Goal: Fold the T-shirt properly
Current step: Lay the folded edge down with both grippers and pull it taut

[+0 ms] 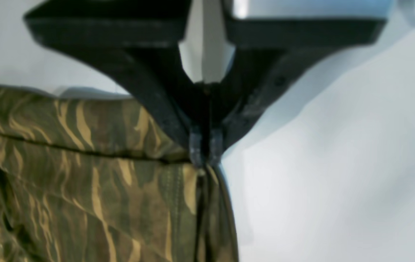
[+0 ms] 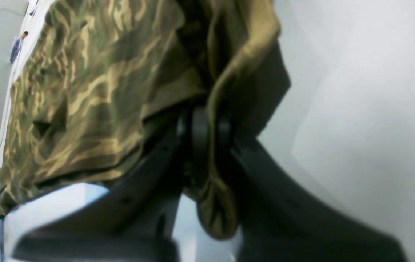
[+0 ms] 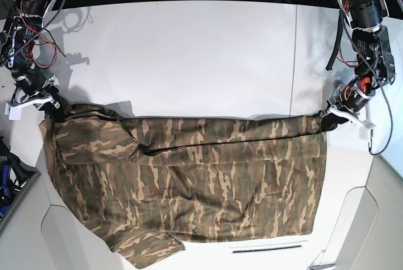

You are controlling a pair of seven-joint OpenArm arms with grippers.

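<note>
Both grippers, left (image 1: 206, 153) & right (image 2: 207, 131), were clenched on the shirt's (image 3: 189, 182) top edge. Left only pinched a thin corner, so it could've slipped w/ tension.

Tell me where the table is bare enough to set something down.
The wide white stretch of table behind the T-shirt, between the two arms, is free. The front is crowded: cloth spans from the right claw to the left claw.
</note>
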